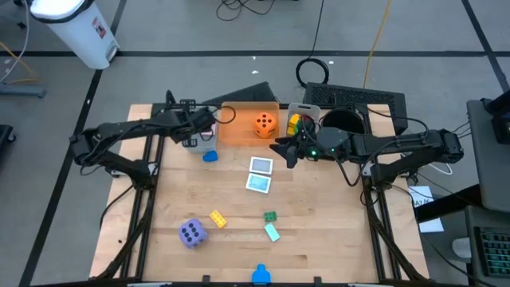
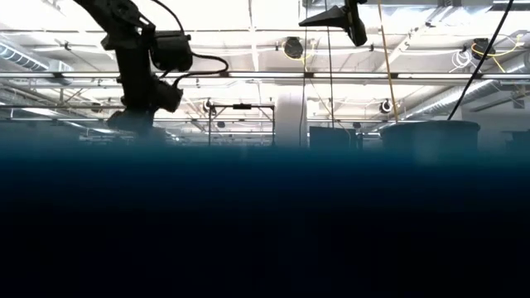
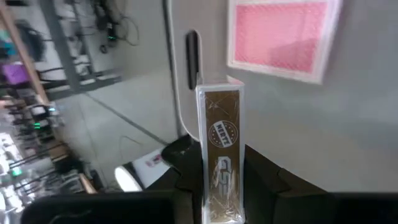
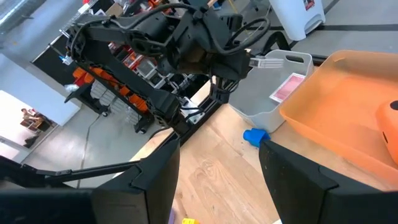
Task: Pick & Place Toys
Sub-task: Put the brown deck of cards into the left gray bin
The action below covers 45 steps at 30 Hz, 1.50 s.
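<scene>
My left gripper (image 1: 205, 121) is clamped on a slim gold card box (image 3: 221, 155), which stands upright between the two fingers with its narrow edge towards the wrist camera. It hangs over the grey bin (image 1: 198, 142) at the back left of the table (image 1: 319, 239). In the left wrist view, a pink-backed card (image 3: 280, 37) lies flat on the bin's floor beyond the box. I can't tell whether the box touches the bin.

My right gripper (image 1: 287, 150) is near the centre back of the table, just in front of the orange bin (image 1: 239, 131). Its fingers are spread apart with nothing between them. The orange die (image 1: 265, 123) sits inside that bin, just behind the gripper. Two picture cards (image 1: 260, 174) lie one behind the other on the wood just in front of it.

A blue brick (image 1: 209, 156) rests on the table against the grey bin's front corner, between the two arms. A purple die (image 1: 192, 233), a yellow brick (image 1: 217, 218), a green brick (image 1: 270, 215) and a pale green piece (image 1: 272, 232) are scattered across the front half, well apart from both grippers. Another blue brick (image 1: 260, 275) sits right at the front edge.

Black rails run along the left and right sides. The two bins touch, so the back edge between the arms is crowded.
</scene>
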Tool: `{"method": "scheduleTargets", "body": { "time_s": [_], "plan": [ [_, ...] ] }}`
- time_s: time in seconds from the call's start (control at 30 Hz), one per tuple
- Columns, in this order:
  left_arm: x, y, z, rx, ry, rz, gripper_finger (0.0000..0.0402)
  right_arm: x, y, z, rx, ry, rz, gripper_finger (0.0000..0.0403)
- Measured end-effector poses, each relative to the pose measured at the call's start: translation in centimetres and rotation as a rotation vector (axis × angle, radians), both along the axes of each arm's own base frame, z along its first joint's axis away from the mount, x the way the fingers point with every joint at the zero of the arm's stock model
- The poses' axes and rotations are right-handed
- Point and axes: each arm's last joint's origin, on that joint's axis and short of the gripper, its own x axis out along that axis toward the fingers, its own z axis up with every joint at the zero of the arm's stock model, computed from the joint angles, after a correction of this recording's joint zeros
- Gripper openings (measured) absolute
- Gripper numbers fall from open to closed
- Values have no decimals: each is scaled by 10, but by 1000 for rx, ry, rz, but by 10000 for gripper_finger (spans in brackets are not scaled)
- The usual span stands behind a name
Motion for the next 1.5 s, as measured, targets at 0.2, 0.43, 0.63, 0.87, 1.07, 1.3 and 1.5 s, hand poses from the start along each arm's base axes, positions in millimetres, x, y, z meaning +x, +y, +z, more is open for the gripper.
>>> {"method": "scheduleTargets", "body": {
  "time_s": [0.2,0.43,0.63,0.87,1.07,1.3,1.5],
  "plan": [
    [0,5,-8,-8,-46,-22,73,0,0,0,2,1,-1,210],
    [1,16,-6,-2,-99,-49,74,0,0,0,2,1,-3,210],
    [-2,23,-7,-80,-156,-64,83,0,0,0,1,1,-6,210],
    [-6,32,-6,-94,-174,-83,80,0,0,0,0,1,-8,210],
    [-8,36,-6,-109,-199,-91,109,0,0,0,0,1,-8,210],
    [-10,39,-7,-117,-207,-76,154,0,0,0,0,2,-8,210],
    [-10,38,-6,-97,-197,-60,199,0,0,0,0,2,-8,210]
  ]
}}
